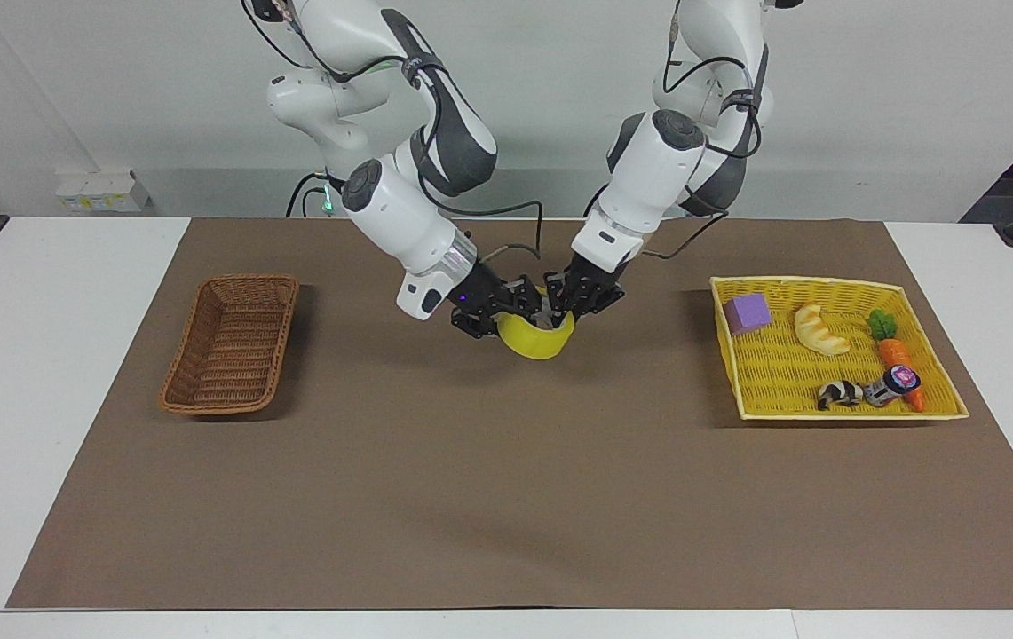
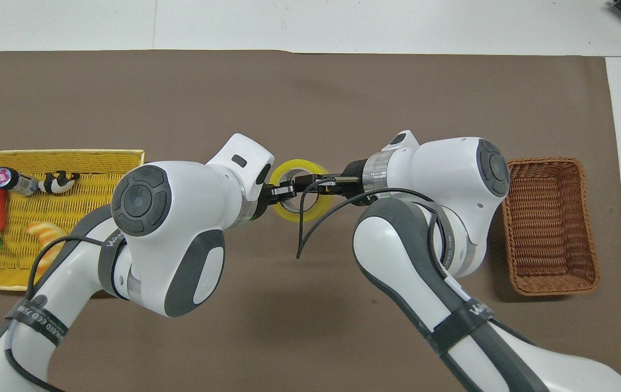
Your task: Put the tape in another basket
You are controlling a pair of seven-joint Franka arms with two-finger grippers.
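Note:
The yellow tape (image 1: 534, 340) hangs tilted in the air over the middle of the brown mat, between my two grippers; it also shows in the overhead view (image 2: 303, 165). My left gripper (image 1: 565, 306) is shut on the tape's rim on the side toward the left arm's end (image 2: 284, 191). My right gripper (image 1: 510, 312) is at the rim on the other side, touching or around its wall (image 2: 315, 182). The brown wicker basket (image 1: 244, 282) stands empty at the right arm's end of the mat (image 2: 552, 226).
The yellow woven tray basket (image 1: 781, 373) at the left arm's end (image 2: 81, 207) holds a purple block (image 1: 747, 313), a croissant toy (image 1: 819, 330), a carrot (image 1: 895, 355) and small toys. The white table (image 1: 62, 355) surrounds the mat.

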